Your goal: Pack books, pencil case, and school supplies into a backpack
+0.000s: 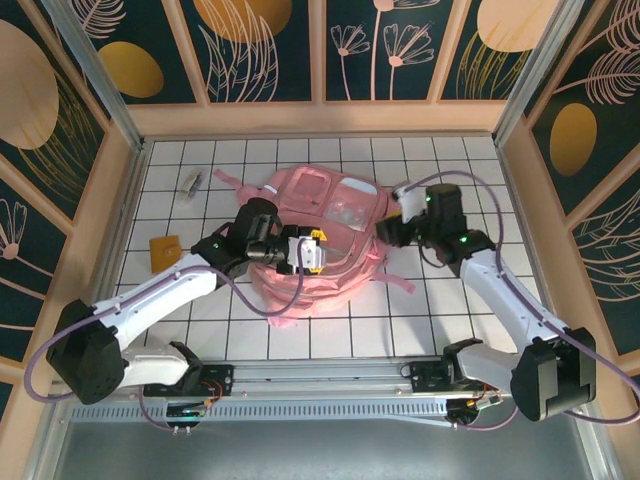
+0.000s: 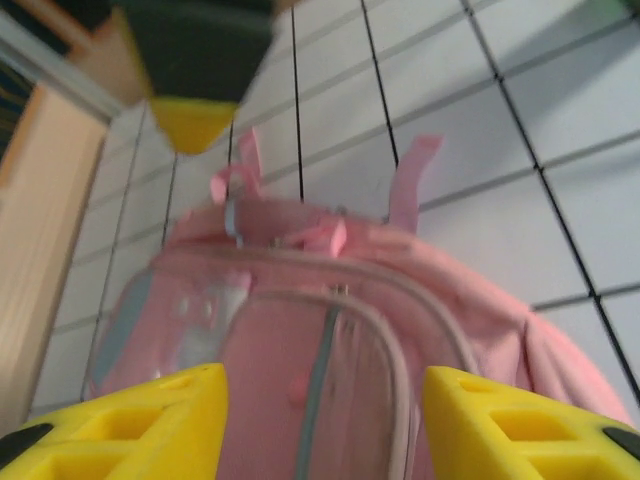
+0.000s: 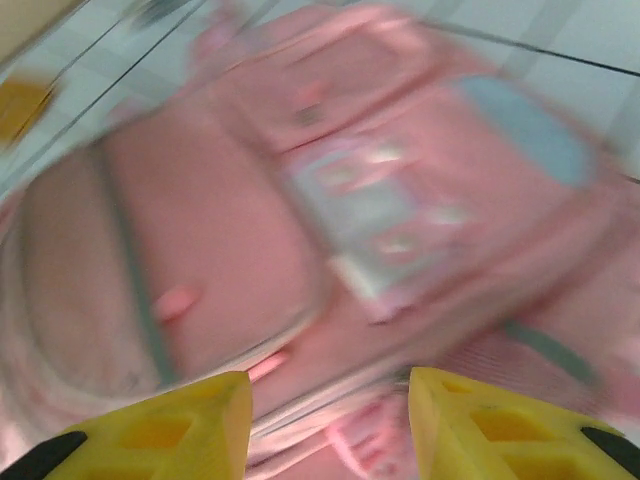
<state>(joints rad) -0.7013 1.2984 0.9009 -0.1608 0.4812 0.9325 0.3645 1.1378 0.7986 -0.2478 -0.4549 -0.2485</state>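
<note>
A pink backpack (image 1: 340, 205) lies flat mid-table on a white gridded table (image 1: 400, 320). The left gripper (image 2: 322, 400) hangs over it, yellow fingers spread and empty. The right gripper (image 3: 330, 400) does likewise, jaws apart, at the backpack's right side. An orange pad (image 1: 165, 247) and a grey-white piece (image 1: 192, 183) lie well apart to the left.

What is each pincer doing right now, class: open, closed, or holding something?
Left pincer: open, holding nothing, facing the backpack.
Right pincer: open, holding nothing, facing the backpack.
</note>
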